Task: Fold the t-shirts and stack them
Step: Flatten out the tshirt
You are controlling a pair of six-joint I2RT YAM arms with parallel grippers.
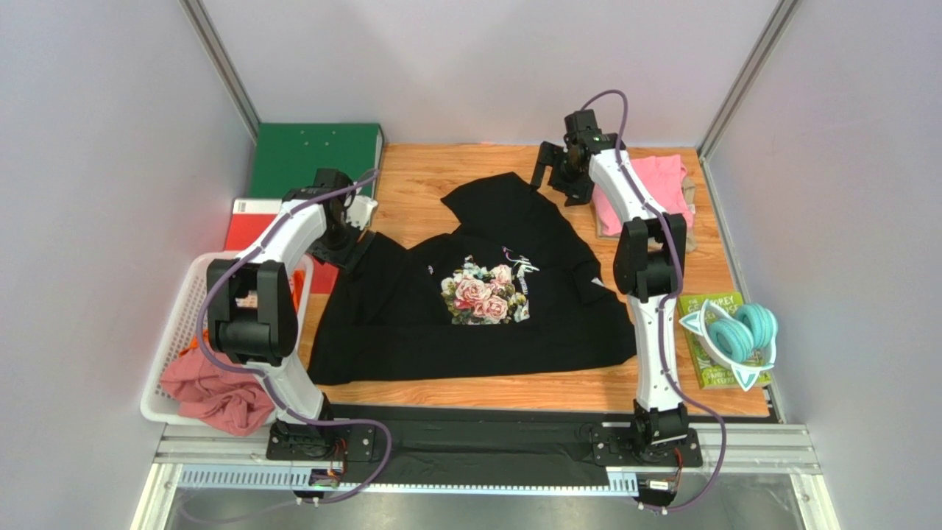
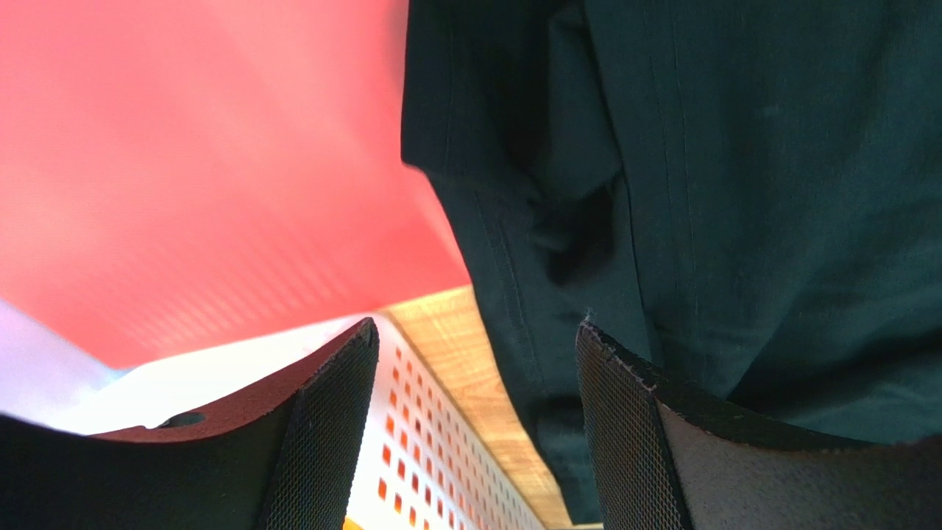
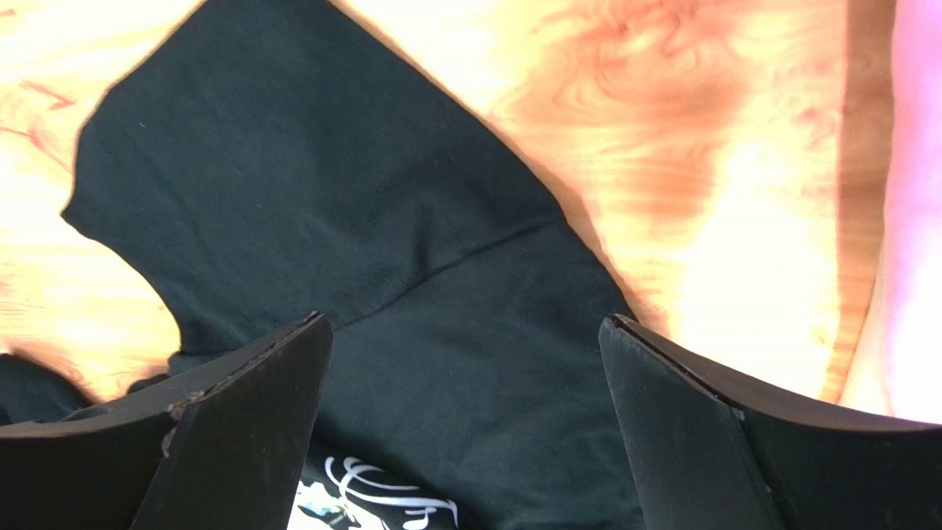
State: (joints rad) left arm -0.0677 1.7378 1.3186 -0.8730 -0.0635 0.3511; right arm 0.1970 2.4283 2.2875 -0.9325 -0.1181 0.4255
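A large black t-shirt point(image 1: 475, 309) with a pink-rose print lies spread on the wooden table point(image 1: 708, 265), one sleeve pointing to the back. My left gripper point(image 1: 354, 237) hovers open over the shirt's left edge. In the left wrist view the black cloth point(image 2: 708, 199) fills the right side, and nothing sits between the fingers of my left gripper point(image 2: 475, 331). My right gripper point(image 1: 550, 171) stands open above the back sleeve point(image 3: 332, 188), jaws wide around nothing point(image 3: 464, 320). A folded pink t-shirt point(image 1: 658, 182) lies at the back right. A dusty-rose t-shirt point(image 1: 221, 398) lies in the basket.
A white perforated basket point(image 1: 177, 320) stands at the left edge, beside a red binder point(image 1: 252, 226) and a green binder point(image 1: 315, 155) behind it. Teal cat-ear headphones point(image 1: 735, 337) rest on a green packet at the right. Grey walls close in on both sides.
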